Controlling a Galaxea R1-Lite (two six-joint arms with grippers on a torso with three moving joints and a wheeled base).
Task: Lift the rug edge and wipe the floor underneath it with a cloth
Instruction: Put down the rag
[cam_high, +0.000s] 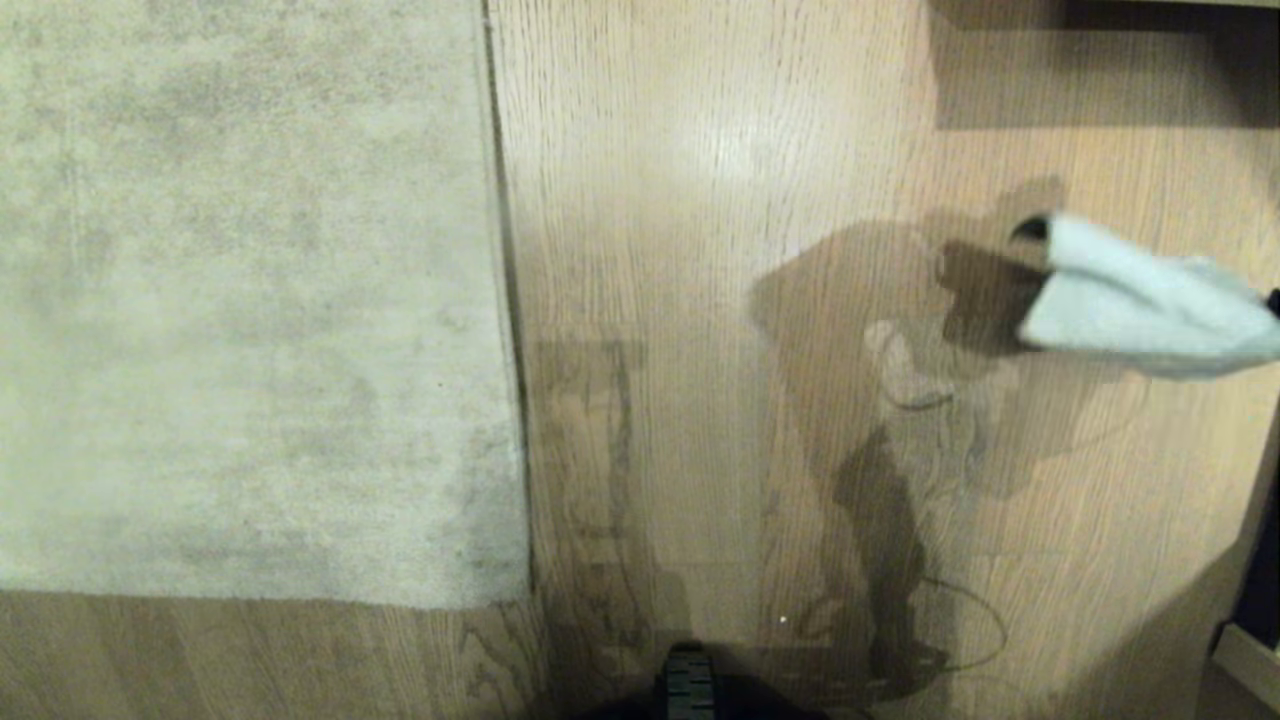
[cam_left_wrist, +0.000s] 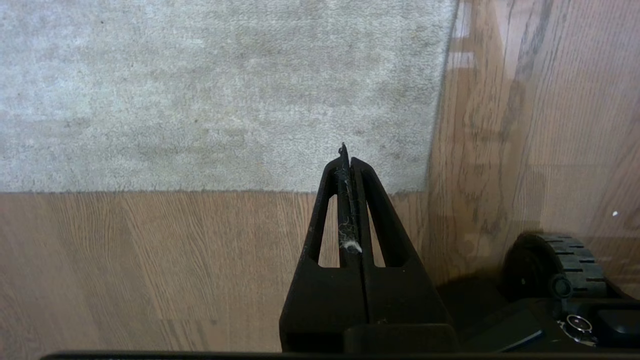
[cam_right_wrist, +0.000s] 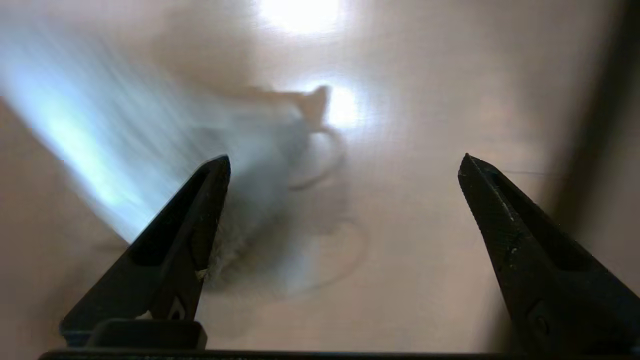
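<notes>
The mottled beige-grey rug (cam_high: 250, 300) lies flat on the left. Its straight rug edge (cam_high: 508, 300) runs down to a corner (cam_high: 527, 598) on the wood-grain floor (cam_high: 700, 250). The pale blue-white cloth (cam_high: 1140, 305) hangs above the floor at the far right and casts a shadow. It covers little of my right gripper. In the right wrist view my right gripper (cam_right_wrist: 345, 157) stands wide open, with the blurred cloth (cam_right_wrist: 100, 135) beside one finger (cam_right_wrist: 190, 225) and nothing between the jaws. My left gripper (cam_left_wrist: 347, 157) is shut and empty, parked near the rug corner (cam_left_wrist: 425, 190).
A dark shadowed furniture base (cam_high: 1100, 60) crosses the far right corner. A dark upright with a pale ledge (cam_high: 1250, 640) stands at the right edge. My base wheel (cam_high: 690, 685) shows at the near edge, and again as the wheel (cam_left_wrist: 555, 265) beside the left gripper.
</notes>
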